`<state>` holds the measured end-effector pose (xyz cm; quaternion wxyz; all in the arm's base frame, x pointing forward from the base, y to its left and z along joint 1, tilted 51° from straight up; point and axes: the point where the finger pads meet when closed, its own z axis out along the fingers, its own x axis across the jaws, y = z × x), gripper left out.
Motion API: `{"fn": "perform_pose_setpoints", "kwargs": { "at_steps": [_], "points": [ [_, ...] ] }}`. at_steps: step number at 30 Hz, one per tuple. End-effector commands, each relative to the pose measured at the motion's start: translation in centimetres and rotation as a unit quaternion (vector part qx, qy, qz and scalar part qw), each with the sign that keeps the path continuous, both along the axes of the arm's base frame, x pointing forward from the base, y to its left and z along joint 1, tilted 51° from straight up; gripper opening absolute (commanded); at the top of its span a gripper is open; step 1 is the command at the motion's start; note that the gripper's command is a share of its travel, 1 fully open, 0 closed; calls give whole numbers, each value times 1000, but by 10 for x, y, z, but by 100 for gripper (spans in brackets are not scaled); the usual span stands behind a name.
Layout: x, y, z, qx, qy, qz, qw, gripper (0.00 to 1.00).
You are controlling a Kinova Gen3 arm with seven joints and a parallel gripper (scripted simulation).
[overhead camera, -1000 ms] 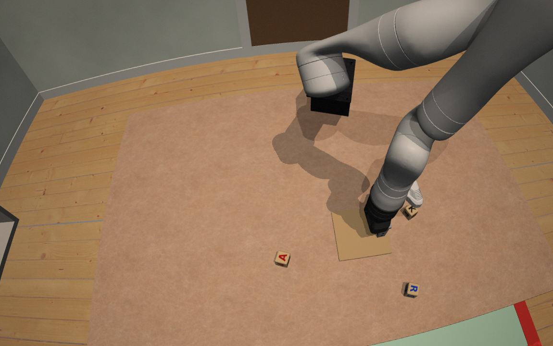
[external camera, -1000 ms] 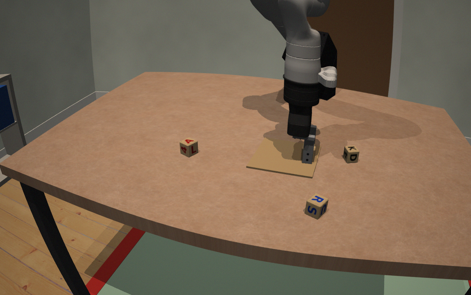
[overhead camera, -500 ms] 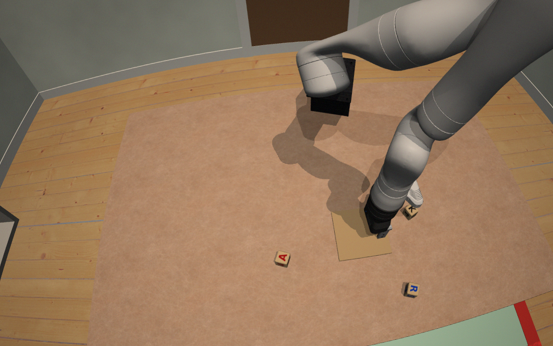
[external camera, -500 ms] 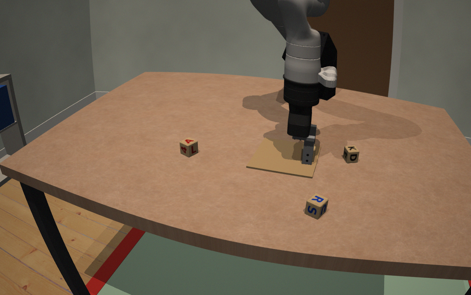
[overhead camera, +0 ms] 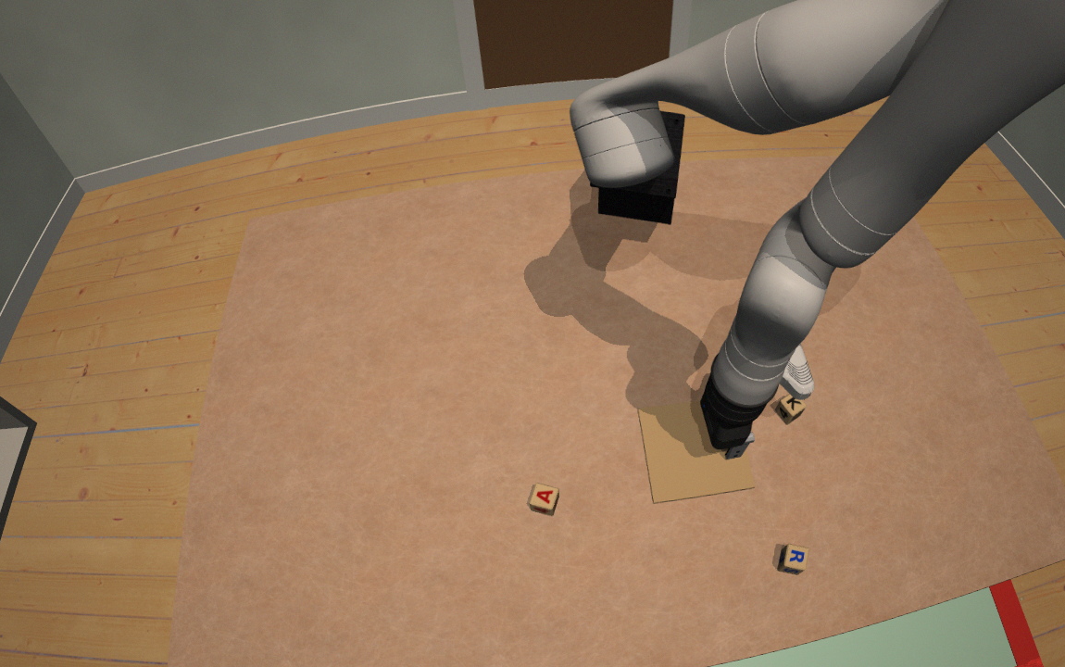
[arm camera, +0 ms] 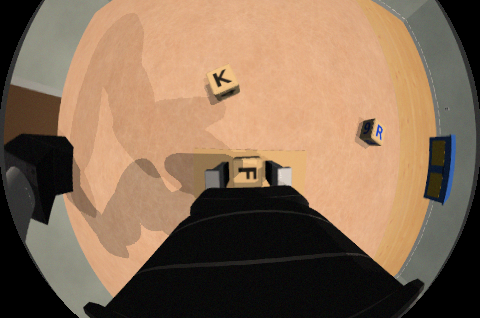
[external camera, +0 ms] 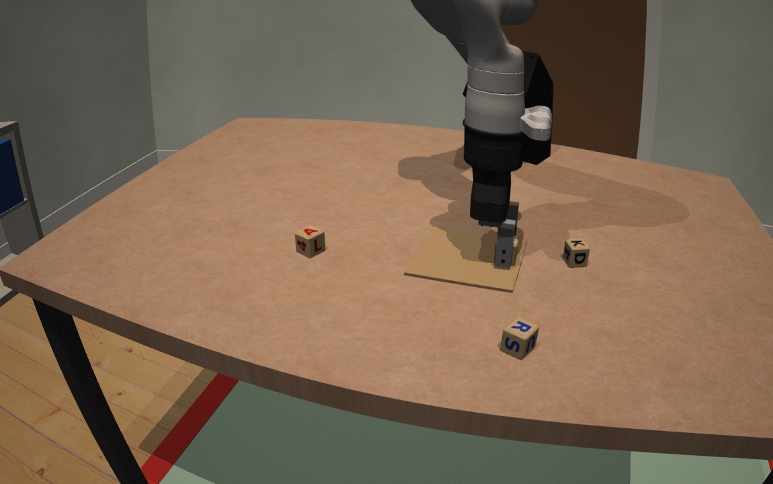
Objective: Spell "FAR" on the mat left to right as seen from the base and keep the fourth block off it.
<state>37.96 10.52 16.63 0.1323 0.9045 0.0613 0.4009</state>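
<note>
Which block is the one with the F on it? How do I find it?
Look for the tan mat lying on the brown table. The F block sits on the mat's edge nearest the K block, right between the open gripper fingers. It is the only block on the mat; the others sit on bare table.

From above, the arm (overhead camera: 769, 332) covers the F block entirely and part of the K block (overhead camera: 790, 407); in the exterior view a grey finger (external camera: 505, 243) hides most of the F block (external camera: 517, 243). The shelf unit (external camera: 11, 128) is cut off by the left edge; the R block's (arm camera: 371, 133) shaded side letter in the wrist view is too blurred to read.
</note>
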Motion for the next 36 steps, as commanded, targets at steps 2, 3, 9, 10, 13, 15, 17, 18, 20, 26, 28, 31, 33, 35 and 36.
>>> {"fn": "perform_pose_setpoints", "kwargs": {
  "at_steps": [2, 3, 9, 10, 13, 15, 17, 18, 20, 26, 28, 31, 33, 35, 36],
  "points": [
    [-2, 2, 1, 4, 1, 2, 1000, 87],
    [-3, 2, 2, 4, 1, 2, 1000, 87],
    [-7, 3, 5, 5, 3, 5, 1000, 87],
    [-7, 3, 6, 5, 4, 5, 1000, 87],
    [-10, 4, 8, 4, 4, 7, 1000, 87],
    [-10, 4, 8, 4, 4, 7, 1000, 87],
    [-12, 4, 9, 4, 4, 7, 1000, 87],
    [-13, 4, 10, 5, 4, 7, 1000, 87],
    [-14, 5, 12, 5, 4, 6, 1000, 87],
    [-20, 6, 16, 7, 1, 3, 1000, 87],
    [-22, 7, 18, 6, 0, 2, 1000, 87],
    [-24, 7, 20, 5, -2, 1, 1000, 87],
    [-25, 7, 21, 5, -3, 0, 1000, 87],
    [-28, 8, 22, 6, -6, -2, 1000, 87],
    [-29, 8, 23, 5, -7, -3, 1000, 87]
  ]
}}
